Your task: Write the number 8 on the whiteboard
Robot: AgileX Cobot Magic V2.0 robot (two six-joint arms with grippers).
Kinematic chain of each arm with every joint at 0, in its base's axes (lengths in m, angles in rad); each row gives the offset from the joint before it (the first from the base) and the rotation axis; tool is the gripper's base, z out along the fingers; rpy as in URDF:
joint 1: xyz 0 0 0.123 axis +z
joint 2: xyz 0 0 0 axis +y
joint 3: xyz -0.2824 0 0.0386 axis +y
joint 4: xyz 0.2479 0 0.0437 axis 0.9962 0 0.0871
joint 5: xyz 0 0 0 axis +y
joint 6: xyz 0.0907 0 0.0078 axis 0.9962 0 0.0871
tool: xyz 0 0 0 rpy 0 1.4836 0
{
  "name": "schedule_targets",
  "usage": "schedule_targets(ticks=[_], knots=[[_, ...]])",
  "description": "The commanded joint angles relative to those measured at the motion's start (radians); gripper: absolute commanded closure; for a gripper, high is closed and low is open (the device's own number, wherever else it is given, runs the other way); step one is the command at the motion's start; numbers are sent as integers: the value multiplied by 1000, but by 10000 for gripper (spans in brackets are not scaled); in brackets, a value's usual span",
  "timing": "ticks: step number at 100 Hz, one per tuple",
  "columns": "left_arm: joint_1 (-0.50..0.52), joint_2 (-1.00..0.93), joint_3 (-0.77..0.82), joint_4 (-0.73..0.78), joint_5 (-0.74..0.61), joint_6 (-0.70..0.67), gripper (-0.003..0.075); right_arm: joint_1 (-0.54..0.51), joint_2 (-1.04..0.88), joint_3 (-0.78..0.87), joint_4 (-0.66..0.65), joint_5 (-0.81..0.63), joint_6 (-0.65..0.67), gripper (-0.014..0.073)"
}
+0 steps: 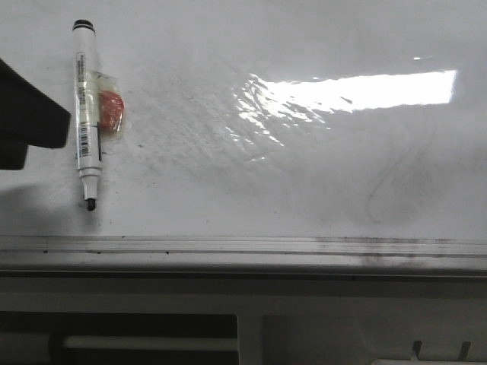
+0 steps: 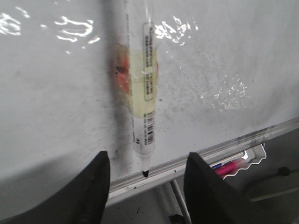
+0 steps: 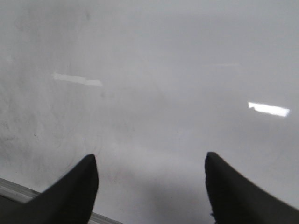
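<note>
Black fingers of my left gripper [image 2: 145, 186] stand wide apart with nothing between them, hovering just short of the marker [image 1: 87, 114]. In the left wrist view the marker's dark tip sits in the gap between the two fingers, close to the grey rail [image 1: 243, 245] along the board's edge. The marker is white-bodied with a black band at its far end and a barcode label near the tip; it lies flat on the whiteboard [image 1: 228, 182], uncapped. A yellowish strip of tape [image 2: 142, 84] crosses its middle, and a small orange-red piece [image 1: 112, 110] shows under that tape, touching the barrel.

My right gripper [image 3: 152, 186] is likewise spread open and empty, over a bare grey-white stretch of board; I do not see it in the front view, where only a dark block of the left arm [image 1: 27, 114] enters at the left edge.

I see no black figure 8 on the whiteboard in any view. What I do see is a faint grey curved smear [image 1: 392, 182] toward the right, scuffs across the middle, and a bright glare patch [image 1: 358, 91] above. Beyond the rail, the left wrist view shows a white tray [image 2: 243, 161] with a pink item in it.
</note>
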Motion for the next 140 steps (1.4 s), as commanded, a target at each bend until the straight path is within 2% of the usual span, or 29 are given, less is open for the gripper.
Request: schedule_targets(ticks=[1,16,23,30,48,62,73,80,94,100,107,120,140], knots=[[-49,34,-34,-29,-102,4,384,1,16,-34,3,-74,-10,158],[-85,105,-34,-54,-172,4,387,1,16,-34,19,-89,-10,158],[-85,127,-34,-76,-196,4,414,1,16,-34,37,-89,-10,158],[-85,142,-34,-82,-218,4,479,1,16,-34,56,-89,-10,158],[-85,161,-34,-82,-268,4,736,8,16,-34,64,-89,-10,158],[-85,161,-34,-76,-264,4,741,26,16,-34,64,-89,-10,158],[-85,141,-36,-62,-207,4,741,44,16,-34,81,-89,-10,158],[-100,114,-48,-4,-136,68,741,74,16,-34,154,-85,-111,158],[-169,58,-89,59,49,389,741,177,31,-34,439,-15,-532,158],[-199,45,-104,59,79,500,741,228,50,-34,533,27,-693,157],[-236,40,-115,59,79,596,741,283,81,-34,603,43,-816,153],[-295,40,-125,60,70,718,741,374,156,-41,688,18,-943,153],[-325,40,-125,61,66,738,741,503,306,-95,690,-101,-946,153]])
